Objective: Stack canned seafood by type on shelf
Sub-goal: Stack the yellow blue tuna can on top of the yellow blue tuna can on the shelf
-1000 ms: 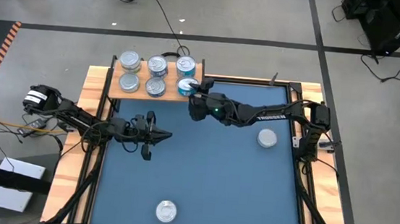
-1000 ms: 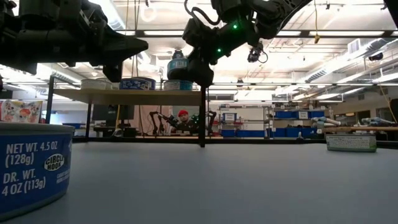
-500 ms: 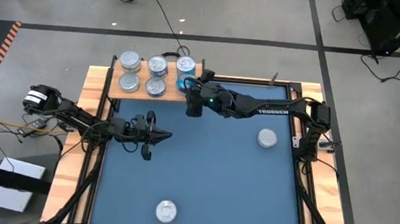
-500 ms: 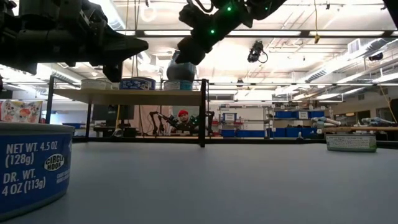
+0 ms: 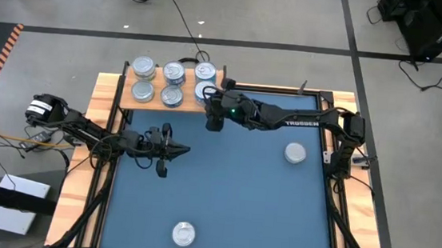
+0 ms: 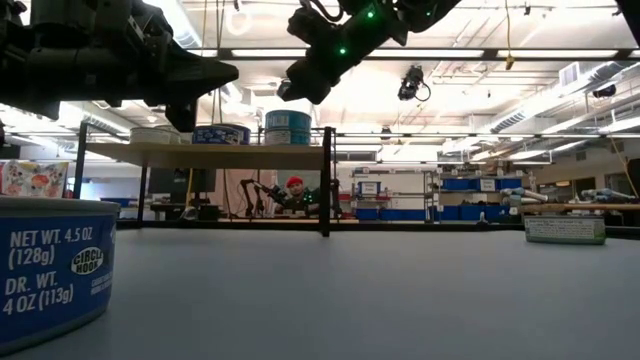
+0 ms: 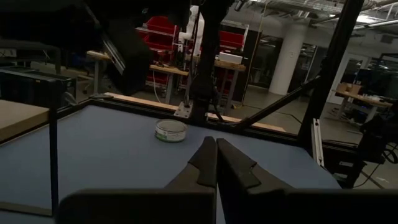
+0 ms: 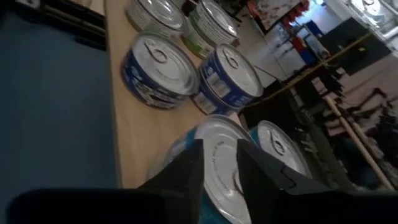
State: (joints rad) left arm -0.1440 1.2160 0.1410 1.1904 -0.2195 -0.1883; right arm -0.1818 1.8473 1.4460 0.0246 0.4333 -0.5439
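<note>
While hovering above a shelf point(image 5: 178, 86) tin point(image 8: 217, 163), the right claw point(image 8: 219, 163) is slightly spread, holding nothing

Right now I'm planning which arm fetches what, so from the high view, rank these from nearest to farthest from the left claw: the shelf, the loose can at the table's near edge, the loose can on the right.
1. The shelf, just behind the left claw.
2. The near-edge can, towards the front.
3. The right-side can, across the table beneath the right arm.
</note>
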